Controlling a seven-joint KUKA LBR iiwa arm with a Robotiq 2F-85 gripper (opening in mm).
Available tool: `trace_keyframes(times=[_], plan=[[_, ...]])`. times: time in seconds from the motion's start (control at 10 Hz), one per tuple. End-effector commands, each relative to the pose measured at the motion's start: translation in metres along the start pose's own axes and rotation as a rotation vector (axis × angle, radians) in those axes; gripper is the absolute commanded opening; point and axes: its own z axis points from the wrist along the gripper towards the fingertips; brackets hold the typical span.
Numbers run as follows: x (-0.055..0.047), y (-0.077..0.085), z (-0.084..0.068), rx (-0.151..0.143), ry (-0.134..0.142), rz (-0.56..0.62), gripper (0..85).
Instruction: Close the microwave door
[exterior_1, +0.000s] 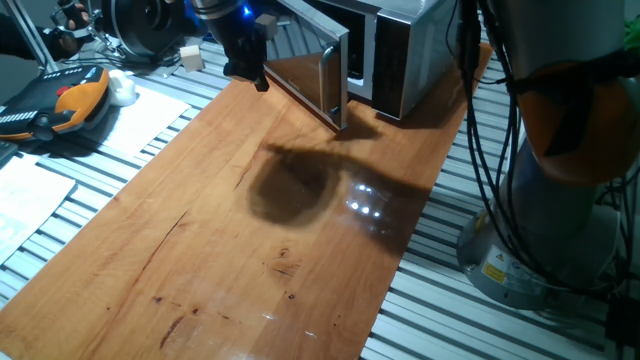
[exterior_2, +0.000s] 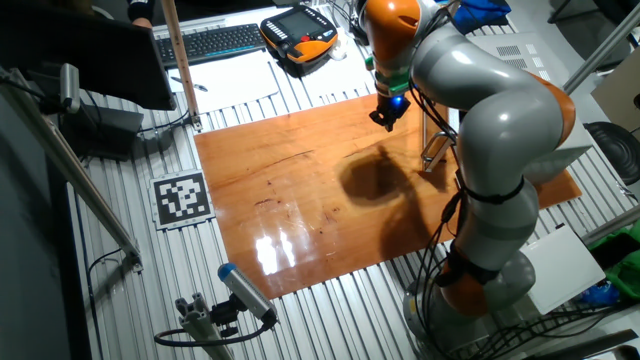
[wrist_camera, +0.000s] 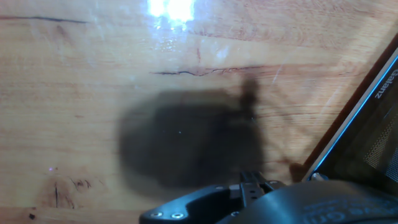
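Silver microwave (exterior_1: 400, 55) at far end of wooden bench (exterior_1: 230, 250), microwave door (exterior_1: 315, 78) swung open. Black hand (exterior_1: 247, 68) hovers beside door's outer face; fingers shut, holding nothing.

microwave (exterior_1: 415, 55): brushed silver metal
microwave door (exterior_1: 310, 75): glossy reflective glass, silver frame
table (exterior_1: 200, 260): varnished wood, shiny, scratched

A wooden surface (exterior_1: 230, 250) lies on a slatted metal bench (exterior_2: 120, 280), with a dark shadow (exterior_1: 290, 185) across it. Beyond it sit an orange-and-black handheld controller (exterior_2: 298, 28), a keyboard (exterior_2: 215, 42) and white paper sheets (exterior_1: 35, 190) — a black-and-white marker tag (exterior_2: 182, 198) lies beside the wood.
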Motion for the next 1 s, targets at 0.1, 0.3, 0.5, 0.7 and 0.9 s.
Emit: trace_keyframes(times=[0.1, 0.3, 0.5, 0.7, 0.9], plan=[[0.0, 0.0, -0.0001, 0.001, 0.004, -0.007, 0.0], [0.0, 0.0, -0.0001, 0.002, 0.005, -0.001, 0.0], [0.0, 0.0, -0.0001, -0.028, -0.125, 0.036, 0.0], [0.0, 0.0, -0.0001, -0.063, -0.109, 0.111, 0.0], [0.0, 0.0, -0.0001, 0.018, -0.167, 0.145, 0.0]])
